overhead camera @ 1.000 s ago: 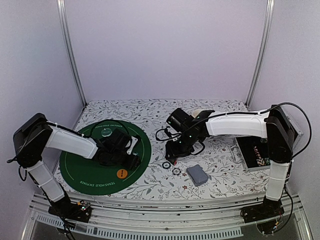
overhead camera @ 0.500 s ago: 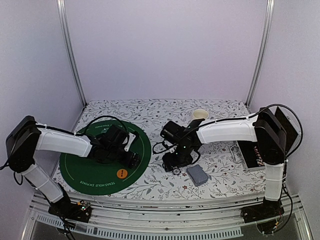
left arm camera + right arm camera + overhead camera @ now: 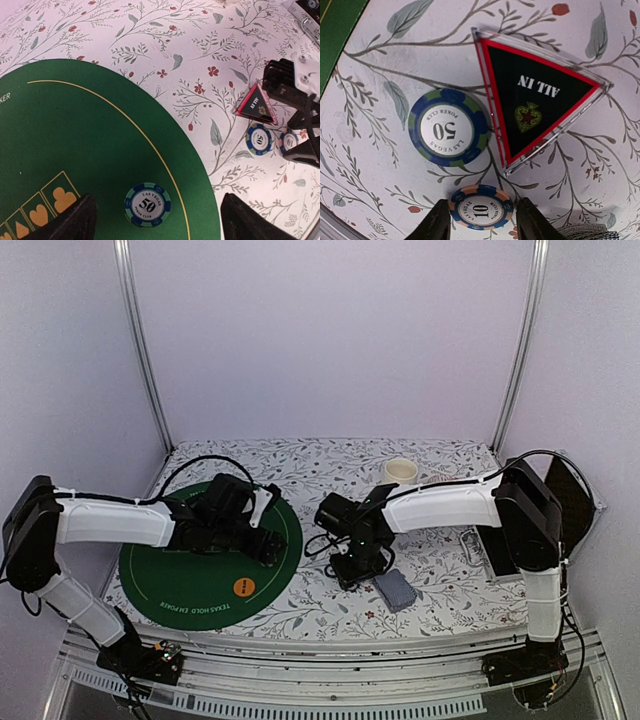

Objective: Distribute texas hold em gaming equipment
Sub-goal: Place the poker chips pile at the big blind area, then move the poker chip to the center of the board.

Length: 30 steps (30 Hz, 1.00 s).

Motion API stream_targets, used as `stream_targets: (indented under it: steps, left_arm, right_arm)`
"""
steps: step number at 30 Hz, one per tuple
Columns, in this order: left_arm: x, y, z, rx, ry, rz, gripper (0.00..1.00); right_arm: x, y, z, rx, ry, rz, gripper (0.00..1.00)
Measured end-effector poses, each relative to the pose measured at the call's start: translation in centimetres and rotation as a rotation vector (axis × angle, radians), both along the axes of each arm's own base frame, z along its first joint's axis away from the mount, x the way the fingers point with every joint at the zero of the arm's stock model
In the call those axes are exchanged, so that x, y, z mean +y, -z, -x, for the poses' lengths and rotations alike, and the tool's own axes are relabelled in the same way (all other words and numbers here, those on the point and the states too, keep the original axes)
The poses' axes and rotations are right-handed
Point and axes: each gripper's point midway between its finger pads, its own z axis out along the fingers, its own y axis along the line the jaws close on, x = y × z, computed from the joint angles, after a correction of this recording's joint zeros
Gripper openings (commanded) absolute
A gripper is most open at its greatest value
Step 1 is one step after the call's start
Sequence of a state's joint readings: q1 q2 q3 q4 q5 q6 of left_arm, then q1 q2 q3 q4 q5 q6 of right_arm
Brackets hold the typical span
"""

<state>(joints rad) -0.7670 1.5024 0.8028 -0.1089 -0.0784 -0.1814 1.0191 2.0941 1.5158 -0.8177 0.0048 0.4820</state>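
Right hand (image 3: 482, 215) moved over the chips, hiding them from above; wrist view shows its fingers straddling 10 chip (image 3: 481, 207), and I can't tell the grip. Left hand (image 3: 160, 215) gapes open, with 50 chip (image 3: 147, 204) between its fingers on green mat (image 3: 75, 140).

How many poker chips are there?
3. A green 50 chip lies on the green mat; a blue 50 chip and a 10 chip lie on the flowery cloth by the triangle marker. More may be hidden.

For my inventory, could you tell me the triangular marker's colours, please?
The triangular marker is black, red-bordered; clearest in the right wrist view.
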Motion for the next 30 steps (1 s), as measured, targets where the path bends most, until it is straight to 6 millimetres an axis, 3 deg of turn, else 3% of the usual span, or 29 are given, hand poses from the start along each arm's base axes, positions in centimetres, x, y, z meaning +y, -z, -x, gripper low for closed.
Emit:
stream_targets:
  steps: [6, 10, 14, 19, 21, 25, 30]
  left_arm:
    - [-0.4, -0.3, 0.5, -0.004, 0.036, -0.002, 0.87]
    - [-0.6, -1.2, 0.5, -0.025, 0.049, 0.008, 0.87]
    - [-0.8, -1.8, 0.4, -0.037, 0.056, 0.012, 0.87]
    - [-0.7, -2.1, 0.5, -0.039, 0.066, 0.006, 0.88]
    - [-0.6, -2.7, 0.6, -0.049, 0.069, 0.015, 0.88]
    - [-0.7, -4.4, 0.5, -0.068, 0.07, 0.052, 0.88]
    - [0.2, -6.1, -0.5, -0.054, 0.034, 0.1, 0.88]
  right_arm:
    - [0.1, 0.0, 0.6, 0.017, -0.011, 0.002, 0.39]
    - [1.8, -0.2, 1.7, 0.064, -0.044, -0.069, 0.4]
    - [3.8, -0.6, 3.0, 0.104, -0.087, -0.151, 0.49]
    - [4.7, -1.5, 3.2, 0.103, -0.112, -0.194, 0.55]
    - [4.7, -2.6, 2.8, 0.086, -0.109, -0.218, 0.56]
    - [3.9, -7.2, 1.5, 0.017, -0.086, -0.301, 0.58]
    - [0.9, -12.7, -1.0, -0.109, -0.019, -0.395, 0.6]
